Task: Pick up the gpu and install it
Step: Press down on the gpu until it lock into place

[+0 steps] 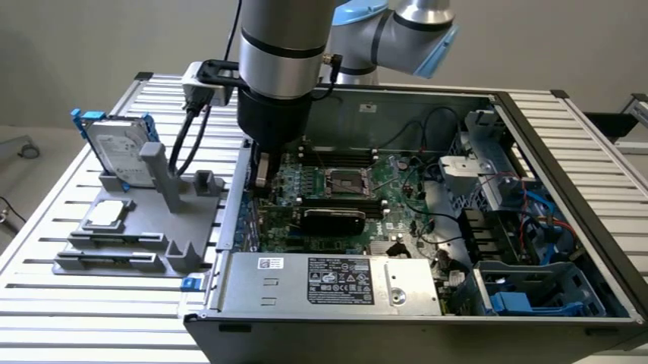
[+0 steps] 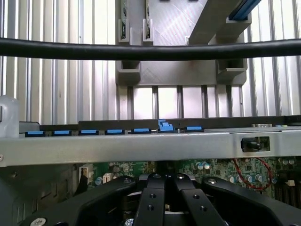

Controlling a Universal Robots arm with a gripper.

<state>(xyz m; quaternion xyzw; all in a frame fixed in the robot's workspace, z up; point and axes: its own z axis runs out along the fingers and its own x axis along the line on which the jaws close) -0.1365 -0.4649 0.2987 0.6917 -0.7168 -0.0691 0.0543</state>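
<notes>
We see the gpu (image 1: 332, 220), black-shrouded, seated on the green motherboard (image 1: 390, 178). The gripper (image 1: 263, 173) jaws are closed, holding nothing visible. Power-supply label (image 1: 341, 280) text is unreadable.

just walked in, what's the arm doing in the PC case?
The robot arm has its gripper lowered inside the open computer case, at the edge of the motherboard on the exterior view's left. The fingers are shut. A black card, apparently the gpu, lies across the motherboard nearer the power supply, apart from the gripper. Outside the case, a grey parts holder on the slatted table carries a hard drive standing upright.
</notes>
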